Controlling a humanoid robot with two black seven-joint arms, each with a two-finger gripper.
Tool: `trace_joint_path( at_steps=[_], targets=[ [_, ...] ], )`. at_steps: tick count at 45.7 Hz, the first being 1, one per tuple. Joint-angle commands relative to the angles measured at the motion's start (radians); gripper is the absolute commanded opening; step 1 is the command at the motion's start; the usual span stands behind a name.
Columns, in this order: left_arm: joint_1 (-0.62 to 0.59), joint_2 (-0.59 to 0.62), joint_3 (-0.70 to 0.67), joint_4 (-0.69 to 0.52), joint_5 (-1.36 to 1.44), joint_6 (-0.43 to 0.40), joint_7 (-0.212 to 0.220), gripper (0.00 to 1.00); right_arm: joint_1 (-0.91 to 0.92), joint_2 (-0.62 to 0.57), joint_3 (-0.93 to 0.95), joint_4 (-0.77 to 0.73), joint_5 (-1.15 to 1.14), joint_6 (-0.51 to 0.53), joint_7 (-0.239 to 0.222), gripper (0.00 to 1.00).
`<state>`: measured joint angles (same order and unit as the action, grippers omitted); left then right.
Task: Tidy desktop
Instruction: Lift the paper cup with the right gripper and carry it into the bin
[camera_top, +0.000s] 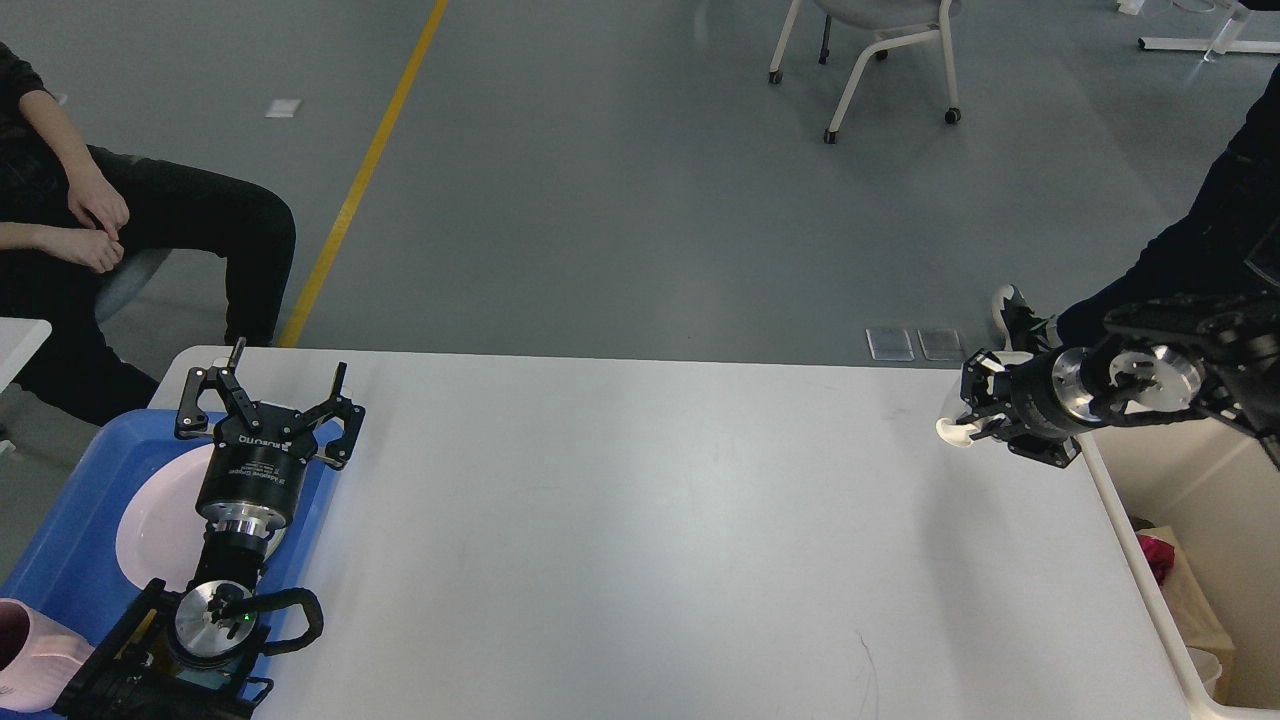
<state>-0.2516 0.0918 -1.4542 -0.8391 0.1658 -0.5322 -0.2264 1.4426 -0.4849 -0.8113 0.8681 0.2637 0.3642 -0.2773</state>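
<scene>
Looking at the desktop (650, 530) first, since it fills most of my view: it's basically bare, white all the way across with just a thin dark scratch near the front right. So I'd say the tidying is nearly wrapped up, at least for whatever I can see from up here.

Off the right edge sits the bin (1150, 580), with some stuff already in it, something reddish and something tan, can't make out more than that. On the left there's the blue tray (60, 510), hanging partly off the table edge, with a white plate (155, 515) in it and a pink cup (30, 655) at the near corner.

My left gripper (270, 390) hovers over the tray's far corner, fingers spread wide, nothing in them. Looks like that side is done.

My right gripper (972, 420) is out at the table's right edge, just beside the bin, clamped on a small white thing (952, 431). Too small for me to tell what it is.

My guess at what's left: get that white bit over the bin, let go, and that's probably it.
</scene>
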Motion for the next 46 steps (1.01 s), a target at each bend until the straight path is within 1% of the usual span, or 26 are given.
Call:
trace_joint_path(
  at_steps=[1, 7, 13, 16, 21, 29, 39, 46],
  targets=[
    [0.0, 0.0, 0.0, 0.0, 0.0, 0.0, 0.001, 0.96, 0.284, -0.001, -0.235, 0.161, -0.012, 0.185, 0.007, 0.0],
    [0.0, 0.0, 0.0, 0.0, 0.0, 0.0, 0.001, 0.96, 0.517, 0.019, -0.333, 0.29, -0.105, 0.3, 0.006, 0.0],
    [0.0, 0.0, 0.0, 0.0, 0.0, 0.0, 0.001, 0.96, 0.676, 0.019, -0.362, 0.439, -0.168, 0.401, 0.006, 0.0],
    [0.0, 0.0, 0.002, 0.0, 0.0, 0.0, 0.001, 0.96, 0.743, 0.016, -0.364, 0.515, -0.21, 0.424, 0.006, 0.0],
    [0.0, 0.0, 0.0, 0.0, 0.0, 0.001, 0.001, 0.96, 0.829, 0.014, -0.384, 0.62, -0.259, 0.423, 0.004, 0.0],
    [0.0, 0.0, 0.002, 0.0, 0.0, 0.0, 0.001, 0.96, 0.924, 0.008, -0.446, 0.704, -0.248, 0.404, 0.004, 0.0],
    [0.0, 0.0, 0.0, 0.0, 0.0, 0.0, -0.001, 0.96, 0.93, 0.003, -0.543, 0.698, -0.205, 0.335, 0.016, 0.0],
    [0.0, 0.0, 0.0, 0.0, 0.0, 0.0, -0.001, 0.96, 0.914, -0.017, -0.678, 0.678, -0.199, 0.219, 0.049, 0.0]
  ],
)
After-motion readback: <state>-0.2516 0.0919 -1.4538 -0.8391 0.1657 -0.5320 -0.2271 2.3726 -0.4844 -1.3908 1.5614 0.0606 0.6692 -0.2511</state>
